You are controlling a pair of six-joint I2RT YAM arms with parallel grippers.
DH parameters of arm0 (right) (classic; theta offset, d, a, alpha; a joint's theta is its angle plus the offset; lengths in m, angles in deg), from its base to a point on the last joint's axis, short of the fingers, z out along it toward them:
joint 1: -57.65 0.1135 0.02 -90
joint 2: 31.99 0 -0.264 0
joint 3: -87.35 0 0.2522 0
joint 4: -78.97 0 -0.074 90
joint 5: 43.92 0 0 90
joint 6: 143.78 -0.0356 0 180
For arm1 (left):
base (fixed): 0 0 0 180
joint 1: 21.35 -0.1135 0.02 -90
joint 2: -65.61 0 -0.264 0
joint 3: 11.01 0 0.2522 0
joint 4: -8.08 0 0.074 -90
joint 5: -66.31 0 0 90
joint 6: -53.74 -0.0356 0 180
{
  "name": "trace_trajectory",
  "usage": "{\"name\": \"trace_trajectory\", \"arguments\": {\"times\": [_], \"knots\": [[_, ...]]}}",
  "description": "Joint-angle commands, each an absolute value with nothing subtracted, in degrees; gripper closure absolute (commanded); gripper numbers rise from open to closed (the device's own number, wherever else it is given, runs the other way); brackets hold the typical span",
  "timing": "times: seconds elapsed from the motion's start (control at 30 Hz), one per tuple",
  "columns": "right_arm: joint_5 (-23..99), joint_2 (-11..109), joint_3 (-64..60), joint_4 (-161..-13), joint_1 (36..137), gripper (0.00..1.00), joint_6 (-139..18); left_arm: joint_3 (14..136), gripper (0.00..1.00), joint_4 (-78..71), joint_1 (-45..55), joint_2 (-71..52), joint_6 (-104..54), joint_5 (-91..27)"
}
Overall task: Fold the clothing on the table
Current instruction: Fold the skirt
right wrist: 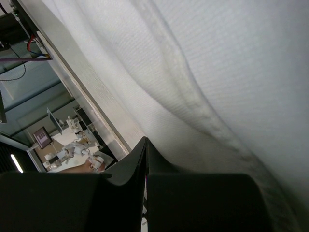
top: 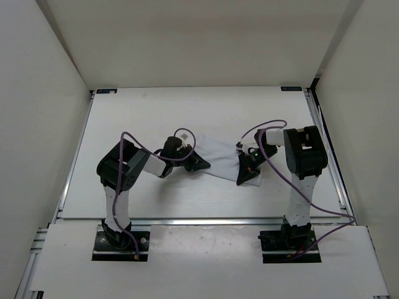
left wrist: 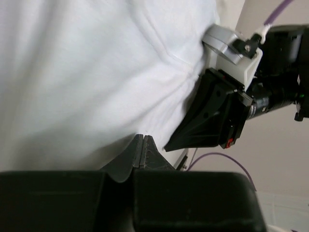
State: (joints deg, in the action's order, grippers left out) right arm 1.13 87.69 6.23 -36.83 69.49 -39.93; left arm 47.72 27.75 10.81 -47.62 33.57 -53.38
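Observation:
The clothing (top: 221, 157) is a white cloth stretched between my two grippers near the middle of the table (top: 149, 112). My left gripper (top: 204, 164) is shut on it, in from its left edge. My right gripper (top: 243, 176) is shut on its front edge, in from the right end. In the left wrist view the clothing (left wrist: 96, 72) fills the upper left, the left gripper (left wrist: 140, 141) touches it with jaws pressed together, and the right gripper's black body (left wrist: 212, 116) shows just beyond. In the right wrist view the clothing (right wrist: 217, 72) covers most of the frame, and the right gripper (right wrist: 146, 145) is closed on its edge.
White walls (top: 43, 75) enclose the table on three sides. A metal rail (top: 206, 220) runs along its front edge, also seen in the right wrist view as the rail (right wrist: 79, 89). Purple cables (top: 134, 140) loop above both arms.

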Motion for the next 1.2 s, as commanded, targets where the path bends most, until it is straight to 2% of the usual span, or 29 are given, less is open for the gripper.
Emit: {"name": "trace_trajectory", "arguments": {"times": [0.0, 0.43, 0.8, 1.17], "knots": [[10.7, 91.1, 8.8, -37.8, 69.5, 1.0, -43.5, 46.4, 1.0, 26.9, 9.0, -44.3, 30.8, -52.4], [11.1, 91.0, 9.1, -37.1, 68.6, 1.0, -43.7, 39.8, 1.0, 20.1, 6.2, -40.7, 26.9, -48.6], [14.2, 88.5, 9.9, -36.3, 67.9, 1.0, -44.2, 42.0, 1.0, 11.5, 1.0, -40.1, 24.0, -45.1], [15.8, 86.1, 10.8, -35.6, 68.3, 0.99, -43.8, 46.6, 1.0, 5.2, 3.0, -41.9, 22.9, -42.9]]}}
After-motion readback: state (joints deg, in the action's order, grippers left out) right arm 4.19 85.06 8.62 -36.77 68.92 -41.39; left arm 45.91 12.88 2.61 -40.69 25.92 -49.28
